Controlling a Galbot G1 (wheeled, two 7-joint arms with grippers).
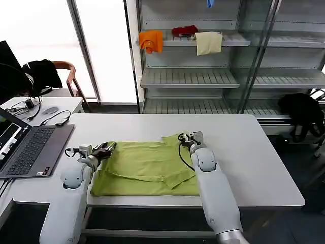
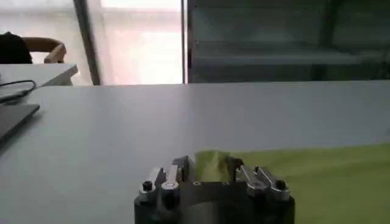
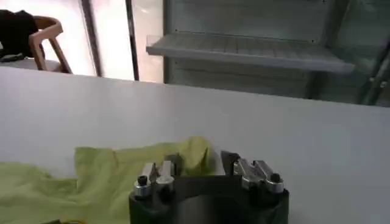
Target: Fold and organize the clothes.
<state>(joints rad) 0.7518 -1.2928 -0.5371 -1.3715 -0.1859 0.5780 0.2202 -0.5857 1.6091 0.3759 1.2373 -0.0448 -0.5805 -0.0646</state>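
Note:
The lime-green T-shirt lies partly folded on the white table, its sleeves and sides turned in. My left gripper is low at the shirt's far left corner. In the left wrist view the left gripper is open, with green cloth lying between its fingers. My right gripper is at the far right corner. In the right wrist view the right gripper is open around a raised fold of the shirt, with bare table showing beside one finger.
An open laptop sits at the table's left end, with cables and a mouse on a side desk. Behind the table, a shelf holds orange, red and cream cloths. The table's right third is bare.

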